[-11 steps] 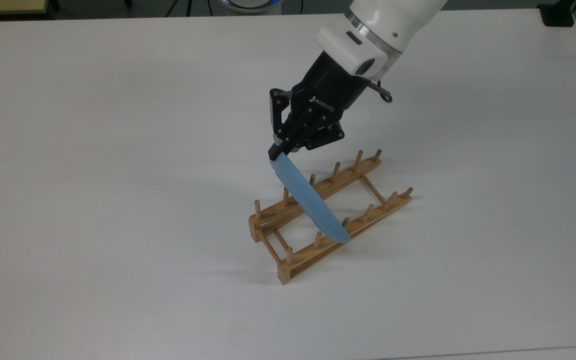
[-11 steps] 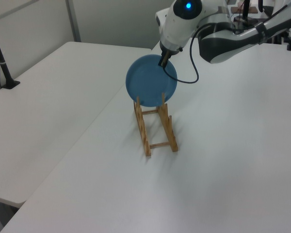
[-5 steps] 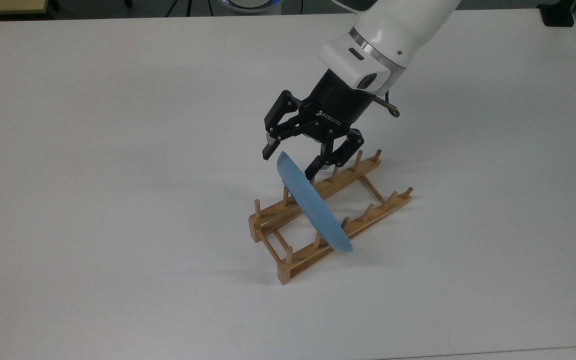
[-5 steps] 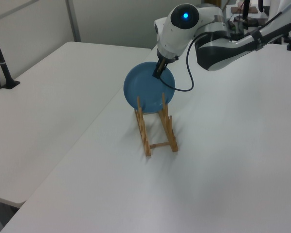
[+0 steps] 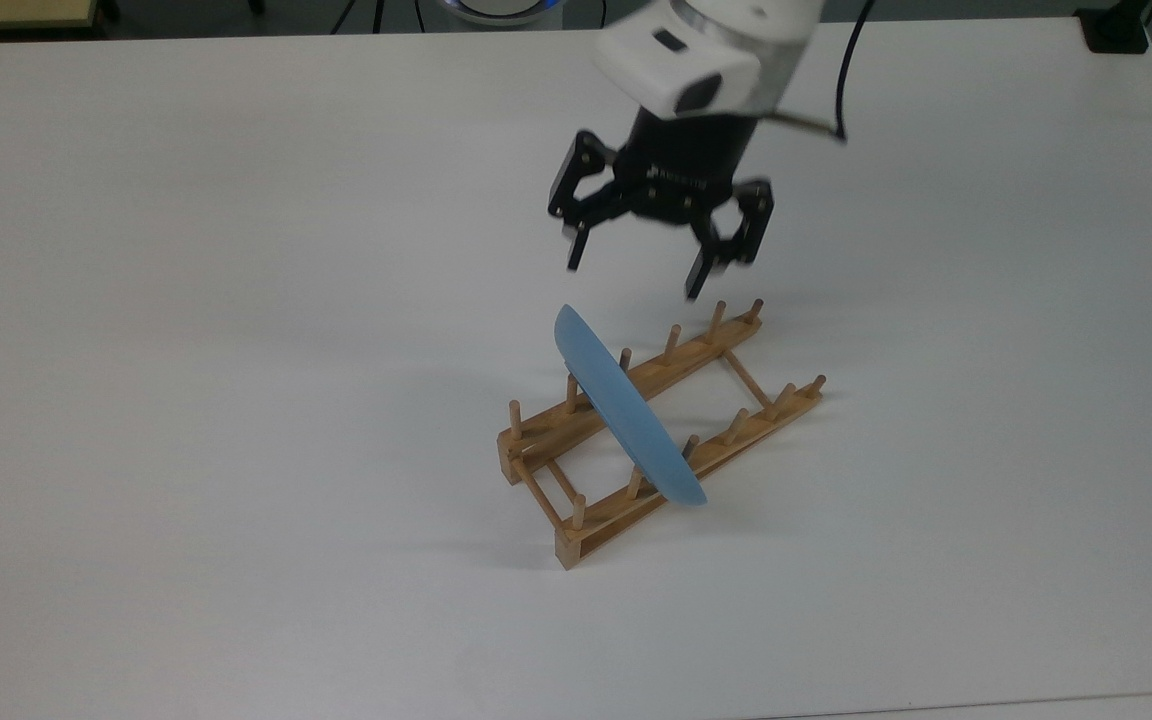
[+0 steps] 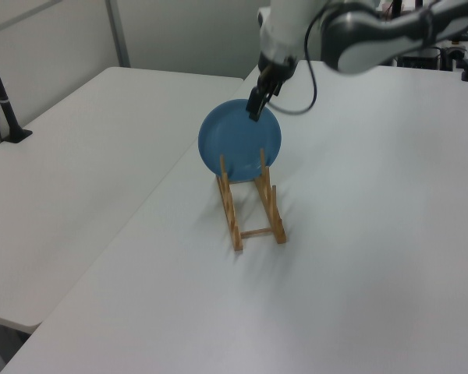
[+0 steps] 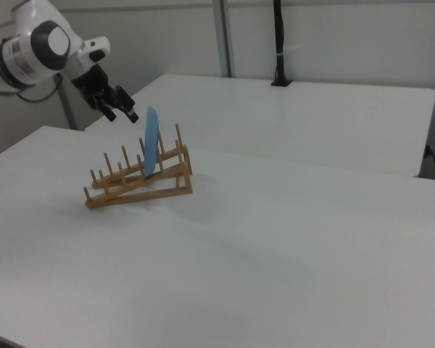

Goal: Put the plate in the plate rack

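The plate (image 5: pixel 626 415) has been let go within the last second: a second ago its rim was pinched, half a second ago the fingers were spread around its top edge, and now the gripper (image 5: pixel 641 265) has been lifted clear, up toward 12 o'clock of the plate in the top view. The plate is left standing on edge in the rack (image 5: pixel 661 435), slotted between pegs near the rack's 7 o'clock end and leaning slightly. The placing is judged done; only withdrawal remains. The fingers are spread wide and nothing is held. The gripper is pointed downward at the table (image 5: pixel 186 300), hung from the white wrist above, well apart from the plate's top edge.
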Tool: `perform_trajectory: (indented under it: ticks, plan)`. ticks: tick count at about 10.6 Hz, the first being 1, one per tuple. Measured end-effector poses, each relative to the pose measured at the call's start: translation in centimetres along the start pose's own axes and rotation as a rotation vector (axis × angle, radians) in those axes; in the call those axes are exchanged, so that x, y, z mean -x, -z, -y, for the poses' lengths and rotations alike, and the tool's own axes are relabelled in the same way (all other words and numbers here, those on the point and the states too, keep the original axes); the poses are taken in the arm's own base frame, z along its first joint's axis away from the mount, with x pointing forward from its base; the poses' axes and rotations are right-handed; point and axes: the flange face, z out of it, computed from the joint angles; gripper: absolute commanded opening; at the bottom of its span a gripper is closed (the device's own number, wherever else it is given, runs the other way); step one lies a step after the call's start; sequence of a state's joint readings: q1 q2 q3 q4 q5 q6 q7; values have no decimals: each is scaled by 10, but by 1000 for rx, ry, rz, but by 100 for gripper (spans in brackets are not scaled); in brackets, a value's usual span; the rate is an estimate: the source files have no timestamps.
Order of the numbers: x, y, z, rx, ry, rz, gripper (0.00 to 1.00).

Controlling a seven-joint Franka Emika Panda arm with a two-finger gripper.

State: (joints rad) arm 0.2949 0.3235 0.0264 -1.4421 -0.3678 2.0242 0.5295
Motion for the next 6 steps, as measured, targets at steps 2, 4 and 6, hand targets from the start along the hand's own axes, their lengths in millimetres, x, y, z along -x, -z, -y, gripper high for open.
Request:
perform_trajectory:
  ticks: [2, 4, 6]
  plan:
    - [8, 21, -42, -103, 4, 175, 100]
    - [26, 29, -100, -157, 44, 369, 100]
    - [46, 37, -140, -150, 37, 459, 100]
